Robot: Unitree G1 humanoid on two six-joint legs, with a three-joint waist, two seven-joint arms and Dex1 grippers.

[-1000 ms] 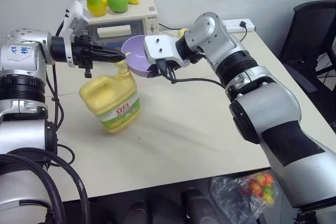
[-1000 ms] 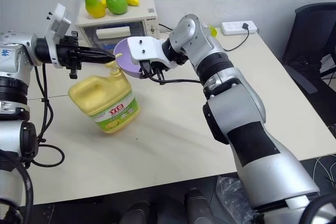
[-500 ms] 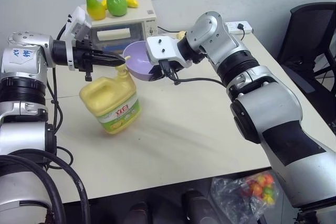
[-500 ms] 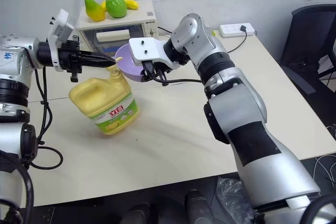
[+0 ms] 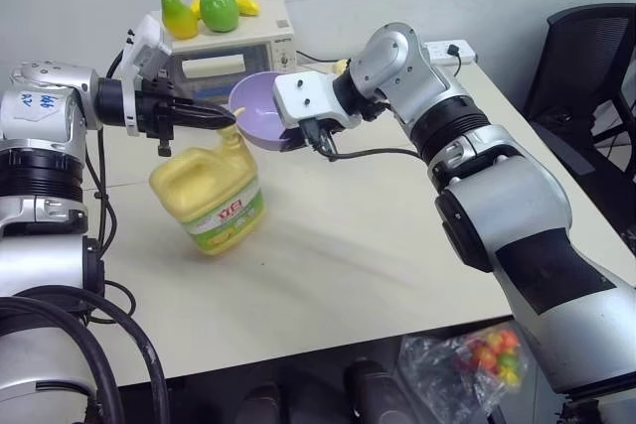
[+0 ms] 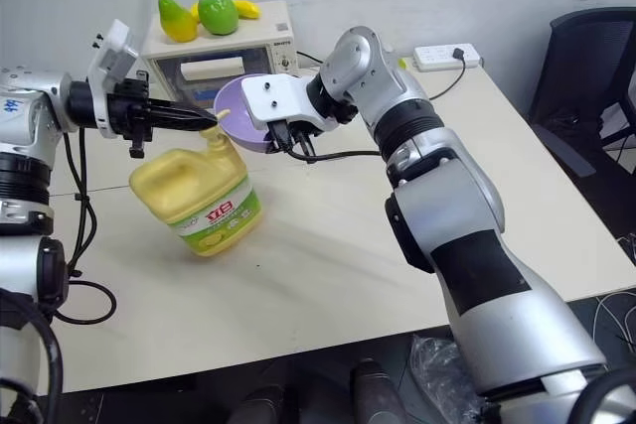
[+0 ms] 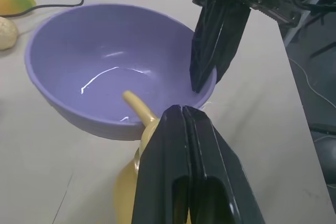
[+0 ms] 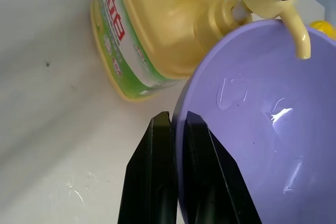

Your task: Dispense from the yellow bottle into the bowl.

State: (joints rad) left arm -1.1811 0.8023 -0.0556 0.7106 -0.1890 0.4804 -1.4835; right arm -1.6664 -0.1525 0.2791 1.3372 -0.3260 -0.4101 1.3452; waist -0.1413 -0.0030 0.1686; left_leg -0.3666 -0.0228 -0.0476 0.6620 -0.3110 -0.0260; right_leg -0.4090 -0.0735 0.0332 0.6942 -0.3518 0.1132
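Note:
The yellow bottle [image 5: 209, 194] stands tilted on the beige table [image 5: 348, 245]; its green-and-white label faces me. My left gripper [image 5: 229, 119] is shut, and its tips rest on top of the pump head [image 7: 137, 104]. The pump's spout [image 8: 298, 35] hangs over the rim of the lavender bowl [image 5: 254, 106]. My right gripper [image 5: 301, 136] is shut on the bowl's near rim and holds the bowl in the air beside the bottle's neck. Its fingers [image 7: 212, 61] pinch the wall from both sides. Clear wet streaks glint inside the bowl [image 8: 257, 129].
A white toaster oven [image 5: 231, 42] at the back carries a toy pear, a green apple and a banana. A power strip [image 5: 455, 49] and its cable lie at the back right. A black chair [image 5: 586, 67] stands to the right, and a bag of coloured items [image 5: 467, 364] lies below the table's front edge.
The bowl has tipped slightly, so more of its inside shows. Both arms and the bottle stay about where they were.

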